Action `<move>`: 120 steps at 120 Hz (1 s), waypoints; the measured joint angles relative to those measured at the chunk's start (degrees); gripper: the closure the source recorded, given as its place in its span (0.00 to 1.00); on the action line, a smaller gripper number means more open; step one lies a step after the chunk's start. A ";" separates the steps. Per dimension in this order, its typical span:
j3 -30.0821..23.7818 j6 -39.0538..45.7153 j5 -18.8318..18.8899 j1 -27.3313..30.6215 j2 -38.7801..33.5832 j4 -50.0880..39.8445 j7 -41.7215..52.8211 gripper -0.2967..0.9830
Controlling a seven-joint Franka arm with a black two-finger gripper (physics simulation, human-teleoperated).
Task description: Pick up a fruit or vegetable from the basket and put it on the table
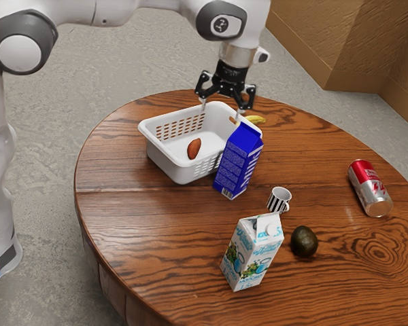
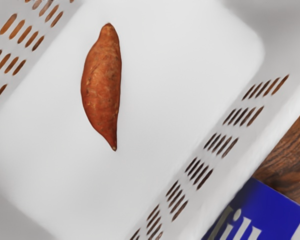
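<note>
My gripper (image 1: 222,113) hangs over the far right part of the white basket (image 1: 181,173) in the exterior view, its two fingers wide apart with nothing between them. A sweet potato (image 1: 194,149) lies on the basket's floor, lower than the fingers and to their left in that view. From the wrist camera the whole sweet potato (image 2: 102,86) is visible on the white floor of the basket (image 2: 175,75), touching no wall.
A blue milk carton (image 1: 239,163) stands against the basket's near right side. A banana (image 1: 256,119) lies behind it. Farther off on the table (image 1: 143,238) are a striped mug (image 1: 279,200), a white carton (image 1: 252,253), an avocado (image 1: 304,242) and a can (image 1: 370,188).
</note>
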 joint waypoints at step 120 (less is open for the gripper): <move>2.05 6.99 -1.30 0.68 0.90 -12.15 -12.66 0.23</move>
